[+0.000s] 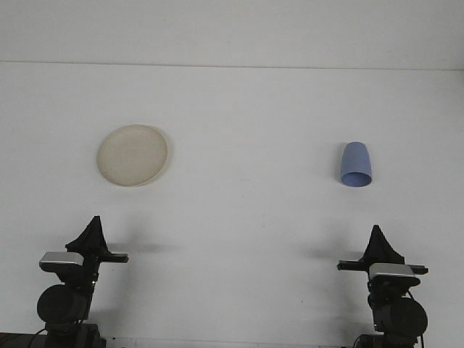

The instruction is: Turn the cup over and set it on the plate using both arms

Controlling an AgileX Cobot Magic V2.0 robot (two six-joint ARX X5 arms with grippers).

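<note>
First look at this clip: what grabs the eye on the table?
A blue cup lies tipped on the right of the white table, its open mouth toward the camera. Far off to the left sits a cream plate, with nothing on it. Both arms wait at the near edge, the left pincer and right pincer touching nothing.

Just 1 view here, so nothing overlaps with another camera. It's the front camera, mounted high behind the robot and looking forward and down over the plain white tabletop (239,217) toward the far edge. It sits well back: both arms only poke in at the bottom edge, the black left gripper (93,232) bottom left, the black right gripper (377,243) bottom right. Everything on the table lies out beyond the jaws, farther from the camera.
</note>
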